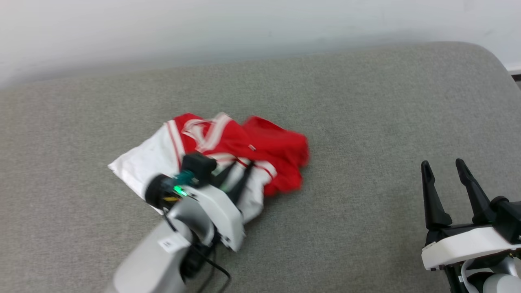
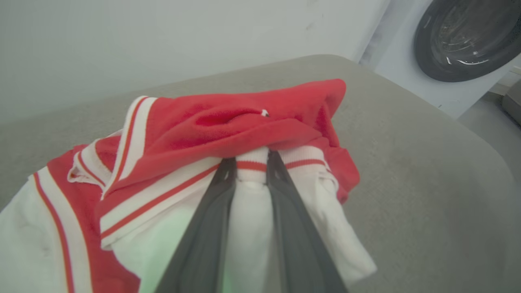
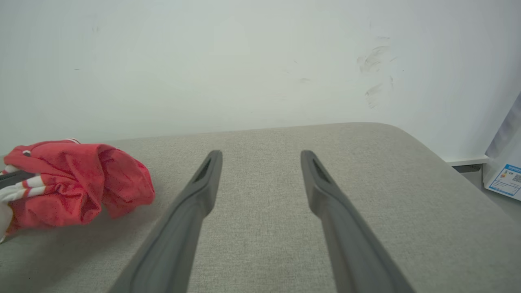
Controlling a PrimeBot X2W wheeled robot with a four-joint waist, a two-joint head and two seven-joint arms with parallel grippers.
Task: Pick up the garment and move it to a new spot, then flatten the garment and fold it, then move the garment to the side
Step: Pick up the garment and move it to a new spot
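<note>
Shirt (image 1: 228, 142) hangs crumpled in a red-and-white bunch over the grey cushion (image 1: 366, 101), left of its middle. At the cushion's near left, the left gripper (image 2: 251, 162) pinches a white striped cuff. Over the cushion's near right, the right gripper (image 1: 443, 162) hovers spread wide, holding nothing. This looks like the moving step; next, let go of the shirt and flatten it on the cushion.

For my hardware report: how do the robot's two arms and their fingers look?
Both arms have pale grey forearms and white wrist shells. The left gripper and right gripper each carry two long, dark, tapering fingers. The left wrist has a green light, black cable and small white label.
</note>
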